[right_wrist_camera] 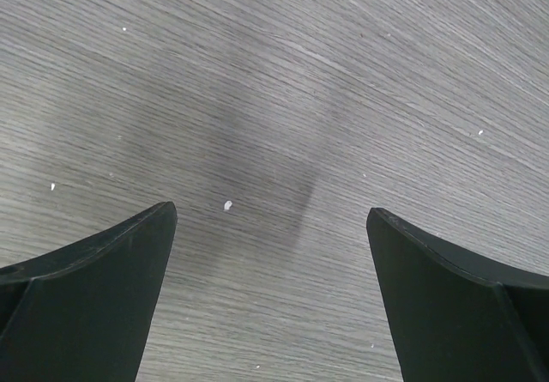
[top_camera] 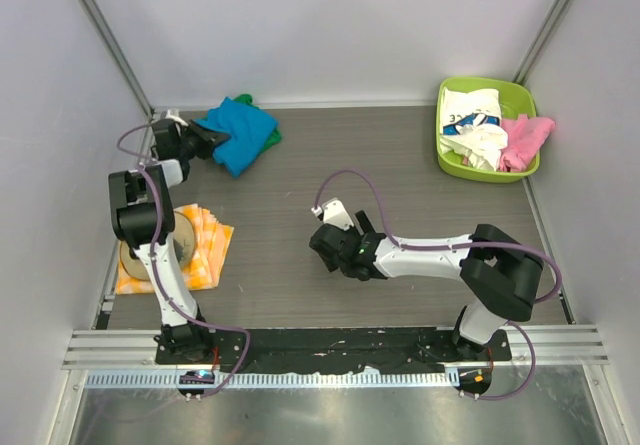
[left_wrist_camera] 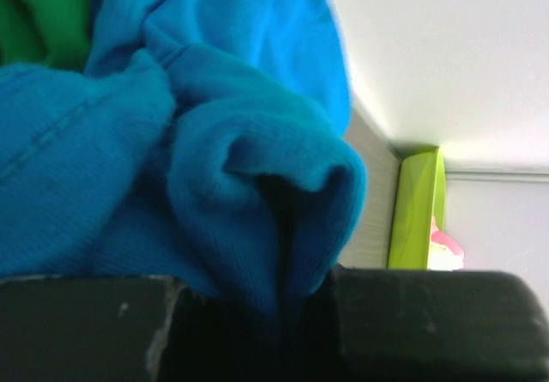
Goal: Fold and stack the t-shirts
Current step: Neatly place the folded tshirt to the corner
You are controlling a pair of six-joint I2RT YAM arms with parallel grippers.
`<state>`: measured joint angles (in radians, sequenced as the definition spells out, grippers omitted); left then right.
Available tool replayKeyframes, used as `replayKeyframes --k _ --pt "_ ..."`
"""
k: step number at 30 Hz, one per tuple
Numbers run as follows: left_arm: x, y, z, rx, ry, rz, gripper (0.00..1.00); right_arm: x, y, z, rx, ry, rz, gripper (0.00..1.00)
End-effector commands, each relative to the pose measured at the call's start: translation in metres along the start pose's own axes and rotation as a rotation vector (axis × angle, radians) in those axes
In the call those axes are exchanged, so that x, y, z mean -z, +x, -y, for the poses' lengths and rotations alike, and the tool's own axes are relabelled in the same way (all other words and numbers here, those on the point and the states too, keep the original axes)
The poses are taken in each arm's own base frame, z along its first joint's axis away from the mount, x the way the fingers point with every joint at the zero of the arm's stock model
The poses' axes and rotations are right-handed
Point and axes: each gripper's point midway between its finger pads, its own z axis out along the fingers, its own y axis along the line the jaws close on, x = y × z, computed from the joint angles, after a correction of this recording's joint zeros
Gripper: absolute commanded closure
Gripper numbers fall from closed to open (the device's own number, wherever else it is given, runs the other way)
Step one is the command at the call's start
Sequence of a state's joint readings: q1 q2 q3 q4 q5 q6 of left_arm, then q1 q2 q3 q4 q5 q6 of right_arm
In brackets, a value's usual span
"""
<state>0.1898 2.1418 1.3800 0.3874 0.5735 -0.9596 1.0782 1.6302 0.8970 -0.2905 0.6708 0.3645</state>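
My left gripper (left_wrist_camera: 283, 313) is clamped on a fold of the blue shirt (top_camera: 240, 130). The shirt lies bunched on top of the green shirt (top_camera: 270, 137) in the far-left corner of the table (top_camera: 400, 165). My right gripper (right_wrist_camera: 270, 219) hangs over the bare middle, fingers wide apart. A white shirt (top_camera: 470, 115) and a pink shirt (top_camera: 525, 140) lie in the basket (top_camera: 520, 93) at the far-right corner. The cotton looks light and limp and may drag its neighbour, so I would grip hems or shoulders. The middle gives spreading room; walls crowd the corner.
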Motion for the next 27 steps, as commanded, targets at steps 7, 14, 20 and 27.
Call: replayKeyframes --k 7,14,20,27 --pt "0.024 0.016 -0.011 -0.058 -0.008 0.016 0.99 0.023 -0.044 -0.001 -0.033 -0.021 0.098 0.0" --pt "0.03 0.006 0.007 -0.039 -0.003 0.03 0.74 0.026 -0.045 0.002 -0.031 -0.021 0.108 0.0" --pt "0.049 -0.024 0.057 -0.079 0.03 0.113 0.0 0.025 -0.042 0.001 -0.031 -0.026 0.103 0.0" --pt "0.075 -0.046 0.122 -0.117 0.093 0.157 0.0 0.024 -0.045 0.0 -0.032 -0.026 0.109 0.0"
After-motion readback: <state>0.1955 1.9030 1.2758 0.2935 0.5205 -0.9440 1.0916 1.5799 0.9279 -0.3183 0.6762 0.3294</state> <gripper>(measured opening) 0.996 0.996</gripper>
